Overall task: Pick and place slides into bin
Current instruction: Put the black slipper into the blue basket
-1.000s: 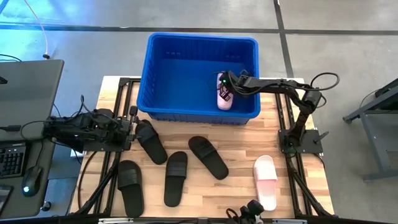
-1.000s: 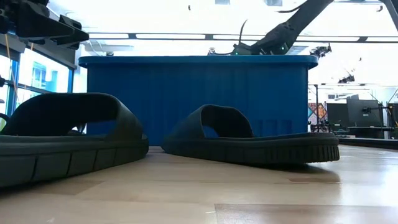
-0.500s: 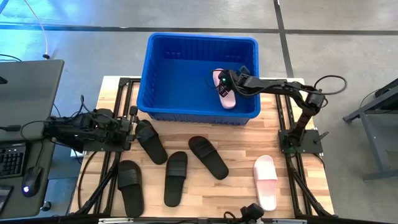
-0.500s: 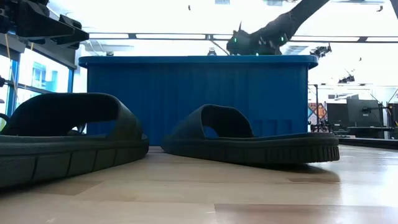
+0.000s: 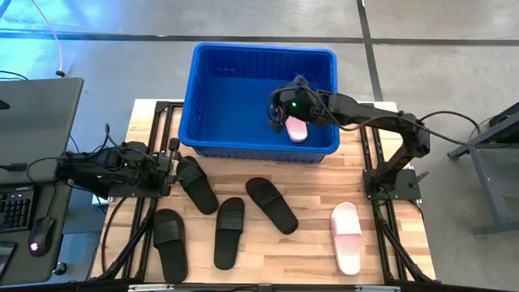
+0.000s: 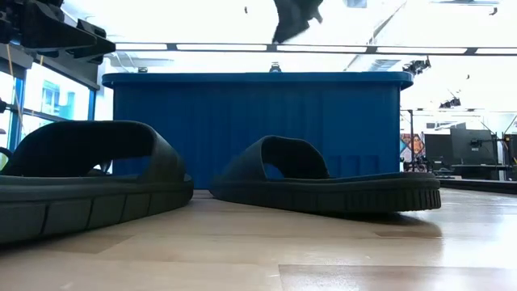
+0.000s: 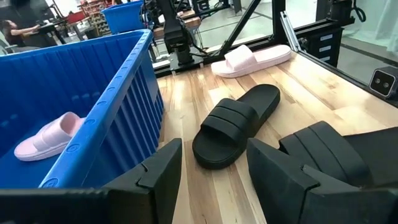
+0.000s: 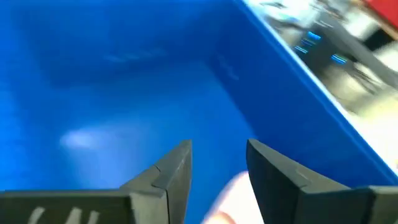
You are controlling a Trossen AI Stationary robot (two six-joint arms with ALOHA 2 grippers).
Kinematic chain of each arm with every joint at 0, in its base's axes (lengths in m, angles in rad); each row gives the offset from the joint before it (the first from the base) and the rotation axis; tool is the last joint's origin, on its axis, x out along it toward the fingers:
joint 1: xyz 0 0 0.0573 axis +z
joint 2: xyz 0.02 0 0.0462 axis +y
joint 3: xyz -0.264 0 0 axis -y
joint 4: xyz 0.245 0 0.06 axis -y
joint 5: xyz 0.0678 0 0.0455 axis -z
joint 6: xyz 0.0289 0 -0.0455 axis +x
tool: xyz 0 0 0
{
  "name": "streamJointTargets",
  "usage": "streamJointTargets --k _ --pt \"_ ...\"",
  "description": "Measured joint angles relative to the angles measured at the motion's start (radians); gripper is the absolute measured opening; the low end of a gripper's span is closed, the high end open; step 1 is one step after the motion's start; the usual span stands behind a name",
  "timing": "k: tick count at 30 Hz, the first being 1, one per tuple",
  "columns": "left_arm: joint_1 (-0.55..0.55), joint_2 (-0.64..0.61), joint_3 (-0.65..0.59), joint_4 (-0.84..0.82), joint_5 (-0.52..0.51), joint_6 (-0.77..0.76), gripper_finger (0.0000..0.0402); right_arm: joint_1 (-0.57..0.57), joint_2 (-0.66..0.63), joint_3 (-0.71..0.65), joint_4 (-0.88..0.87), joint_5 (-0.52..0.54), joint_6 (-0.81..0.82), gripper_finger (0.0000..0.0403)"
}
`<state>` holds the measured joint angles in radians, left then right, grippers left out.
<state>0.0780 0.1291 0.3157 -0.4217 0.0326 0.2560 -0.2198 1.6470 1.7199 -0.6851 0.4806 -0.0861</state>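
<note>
The blue bin (image 5: pixel 259 57) stands at the table's far middle. One pink slide (image 5: pixel 297 130) lies on the bin's floor by its near wall; it also shows in the left wrist view (image 7: pixel 46 134). My right gripper (image 5: pixel 277 115) hangs open and empty above the bin, over that slide (image 8: pixel 227 196). A second pink slide (image 5: pixel 347 235) lies at the table's near right. Several black slides (image 5: pixel 272 204) lie sole down on the table in front of the bin. My left gripper (image 5: pixel 173 165) waits open at the table's left, beside a black slide (image 5: pixel 195 182).
The bin's near wall (image 7: pixel 118 134) stands close beside my left gripper (image 7: pixel 214 152). A laptop (image 5: pixel 32 122) and a keyboard lie left of the table. Bare wood shows at the table's right between the bin and the second pink slide.
My right gripper has risen well above the bin's rim and gone a little toward the table's left. The pink slide that was at its fingers now lies on the bin's floor, apart from the gripper.
</note>
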Motion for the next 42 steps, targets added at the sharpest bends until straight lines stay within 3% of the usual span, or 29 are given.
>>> streamJointTargets --k 4,8,12,17,20,23,29,42 --pt "0.0 0.0 0.0 -0.014 0.051 -0.004 0.0172 0.103 -0.002 0.085 -0.068 -0.134 0.021 0.0138" --pt "0.0 0.0 0.0 -0.033 0.202 0.001 0.0172 0.204 -0.002 0.077 -0.1 -0.204 0.074 0.0139" --pt "0.0 0.0 0.0 0.019 0.355 0.024 0.0172 0.296 -0.001 0.0 -0.102 -0.202 0.171 0.0139" --pt "0.0 0.0 0.0 0.129 0.465 -0.122 0.0172 0.404 0.0 -0.146 -0.065 -0.185 0.271 0.0139" --pt "-0.001 0.0 0.0 0.21 0.541 -0.148 0.0172 0.456 0.0 -0.272 0.032 -0.118 0.295 0.0139" --pt "0.0 0.003 0.003 0.284 0.535 -0.201 0.0172 0.492 0.001 -0.398 0.166 -0.063 0.353 0.0139" --pt "0.0 0.091 0.123 0.253 0.513 -0.208 0.0172 0.533 0.001 -0.581 0.421 -0.079 0.352 0.0139" --pt "-0.001 0.589 0.801 -0.354 0.33 0.109 0.0172 0.534 0.001 -0.596 0.419 -0.069 0.353 0.0139"
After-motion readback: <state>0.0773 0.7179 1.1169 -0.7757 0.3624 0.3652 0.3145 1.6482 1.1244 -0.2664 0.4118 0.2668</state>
